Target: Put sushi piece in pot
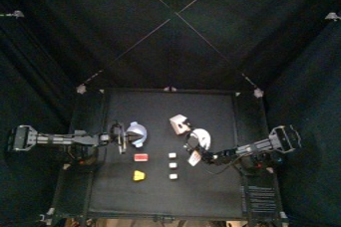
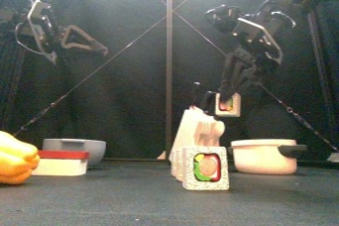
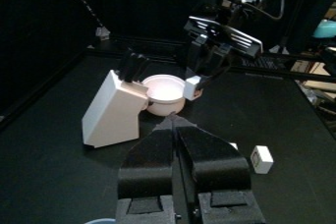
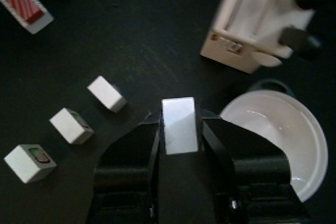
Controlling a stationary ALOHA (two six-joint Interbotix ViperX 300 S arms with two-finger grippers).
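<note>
Three sushi pieces [image 4: 69, 127] lie in a row on the black table [image 1: 107, 186], and a fourth sushi piece [image 4: 180, 126] is pinched upright between the jaws of the right gripper [image 4: 180, 140] — we see the jaws closed tight on its white sides. It hangs just beside the rim of the white pot [image 4: 280, 140], not yet over the bowl. Past the pot stands a white knife block [image 4: 256, 24], and a red-and-white packet [image 4: 24, 4] lies farther off. In the front view we make out a yellow pepper [image 2: 16, 157] at the left edge and a grey bowl [image 2: 73, 148] behind it. Our left gripper [image 3: 179, 149] hovers off to the left side, away from the pieces — its jaws pressed together on nothing.
</note>
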